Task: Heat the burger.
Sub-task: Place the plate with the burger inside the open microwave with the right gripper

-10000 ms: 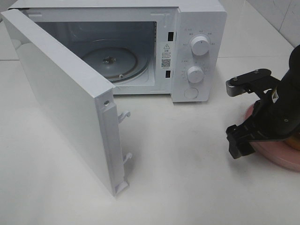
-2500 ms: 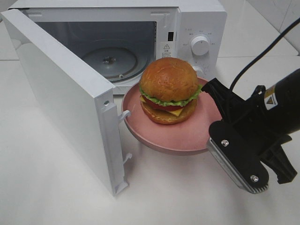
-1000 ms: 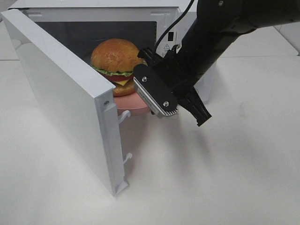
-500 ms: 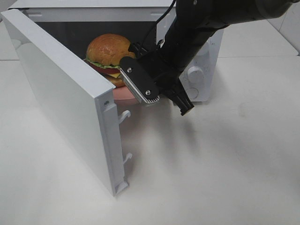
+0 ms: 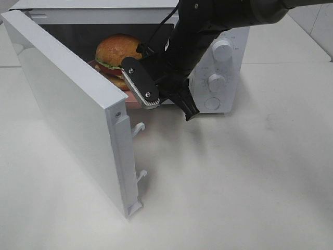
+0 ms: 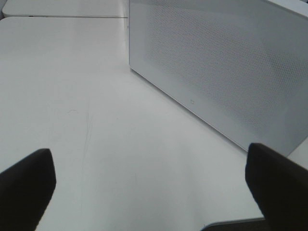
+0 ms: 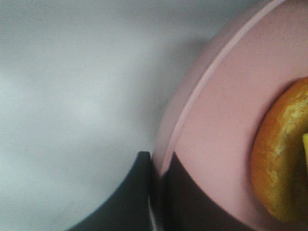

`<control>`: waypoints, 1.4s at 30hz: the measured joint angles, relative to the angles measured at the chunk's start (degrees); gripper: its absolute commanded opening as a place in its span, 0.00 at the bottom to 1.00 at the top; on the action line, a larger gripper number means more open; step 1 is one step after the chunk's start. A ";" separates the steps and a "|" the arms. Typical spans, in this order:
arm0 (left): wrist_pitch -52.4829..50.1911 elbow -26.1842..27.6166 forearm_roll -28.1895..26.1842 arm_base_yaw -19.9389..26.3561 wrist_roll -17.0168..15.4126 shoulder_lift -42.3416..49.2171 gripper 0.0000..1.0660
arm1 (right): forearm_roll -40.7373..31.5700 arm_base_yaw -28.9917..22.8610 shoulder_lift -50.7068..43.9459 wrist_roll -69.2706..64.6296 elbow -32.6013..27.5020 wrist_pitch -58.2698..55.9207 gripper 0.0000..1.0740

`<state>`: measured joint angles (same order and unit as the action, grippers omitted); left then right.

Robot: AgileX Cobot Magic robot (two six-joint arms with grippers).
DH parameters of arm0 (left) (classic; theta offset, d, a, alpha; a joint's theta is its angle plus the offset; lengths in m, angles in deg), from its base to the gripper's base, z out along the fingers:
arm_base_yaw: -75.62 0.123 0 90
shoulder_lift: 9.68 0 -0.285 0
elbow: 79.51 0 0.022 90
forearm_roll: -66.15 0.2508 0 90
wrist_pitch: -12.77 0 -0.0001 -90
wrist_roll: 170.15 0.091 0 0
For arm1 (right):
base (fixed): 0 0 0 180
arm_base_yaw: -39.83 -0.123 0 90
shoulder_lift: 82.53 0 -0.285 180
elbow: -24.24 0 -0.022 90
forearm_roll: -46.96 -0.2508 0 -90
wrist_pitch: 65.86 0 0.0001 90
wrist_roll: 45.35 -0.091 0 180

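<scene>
A small burger [image 5: 117, 51] with a glossy golden-brown bun and green lettuce sits on a round pink plate [image 7: 216, 120]. It is in the mouth of the white microwave oven [image 5: 221, 62], at the upper middle of the high view, behind the open white door [image 5: 67, 99]. The black right gripper [image 7: 158, 192] is pressed together on the plate's rim, pinching it just beside the bun. In the left wrist view, the left gripper [image 6: 151, 192] hangs spread wide over the white tabletop [image 6: 72, 96], near the door's outer face, with nothing between its fingers.
</scene>
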<state>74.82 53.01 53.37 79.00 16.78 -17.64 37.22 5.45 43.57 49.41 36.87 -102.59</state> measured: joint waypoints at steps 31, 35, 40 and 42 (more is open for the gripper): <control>0.00 0.00 0.00 0.00 0.00 0.00 0.94 | 10.83 0.00 15.07 -7.33 20.34 -0.34 0.01; 0.00 0.00 0.00 0.00 0.00 0.00 0.94 | 10.83 0.00 16.33 -8.14 21.72 0.06 0.03; 0.00 0.00 0.00 0.00 0.00 0.00 0.94 | 10.94 0.00 16.96 -8.54 22.23 1.43 0.09; 0.00 0.00 0.00 0.00 0.00 0.00 0.94 | 10.94 0.00 16.96 -8.54 22.29 1.72 0.15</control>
<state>74.82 53.01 53.37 79.00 16.78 -17.64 48.16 5.45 60.53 40.88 59.15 -100.87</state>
